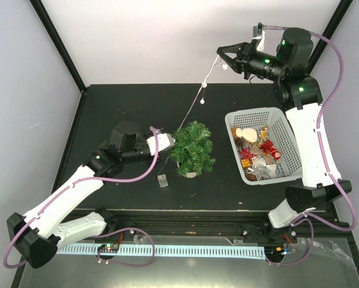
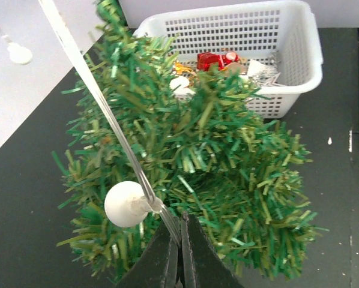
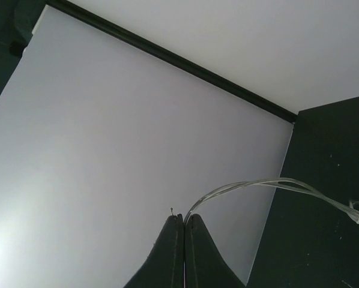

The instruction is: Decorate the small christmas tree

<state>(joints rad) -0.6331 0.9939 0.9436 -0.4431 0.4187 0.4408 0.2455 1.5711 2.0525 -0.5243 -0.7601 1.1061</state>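
basket [image 1: 287, 150] right of small christmas tree [image 1: 194, 150], ornaments [image 1: 260, 155] inside

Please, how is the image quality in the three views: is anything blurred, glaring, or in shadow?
Top external: even light, sharp, soft shadows only around the small christmas tree. Left wrist: tree needles sharp, the white bulb bright but not washed out, the basket slightly soft. Right wrist: the wall is plain, with glare at the lower left, the clear wire catches faint highlights.

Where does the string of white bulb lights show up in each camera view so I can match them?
Top external: the light string runs taut from the right gripper down to the small christmas tree.
Left wrist: it crosses diagonally from top left to the left gripper, one bulb beside the fingertips.
Right wrist: a clear wire arcs rightward from the shut fingertips.
Shared landmark: the string itself.
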